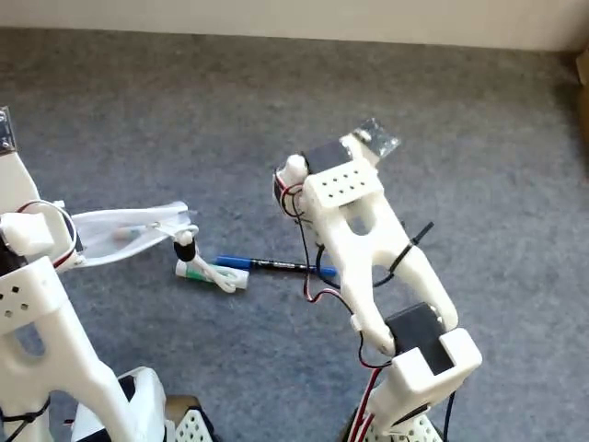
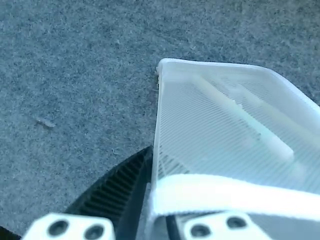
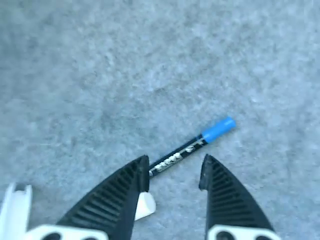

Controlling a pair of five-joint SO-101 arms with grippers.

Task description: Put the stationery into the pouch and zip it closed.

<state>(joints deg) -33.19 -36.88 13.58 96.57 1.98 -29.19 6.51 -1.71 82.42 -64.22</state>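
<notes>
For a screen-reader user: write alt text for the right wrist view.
The right gripper, open, hangs over a black pen with a blue cap lying on grey carpet. The pen's dark end lies by one black fingertip, its cap pointing away.

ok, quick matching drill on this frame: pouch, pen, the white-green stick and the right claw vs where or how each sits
Things
1. translucent white mesh pouch
2. black pen with blue cap
3. white-and-green stick
4. right claw

States
A. open, one finger on each side of the pen
B. on the grey carpet, beside the pen's blue cap
C. gripped by the left claw
D. lying flat, one blue end by the right arm

Pairs: 1-C, 2-D, 3-B, 4-A
</notes>
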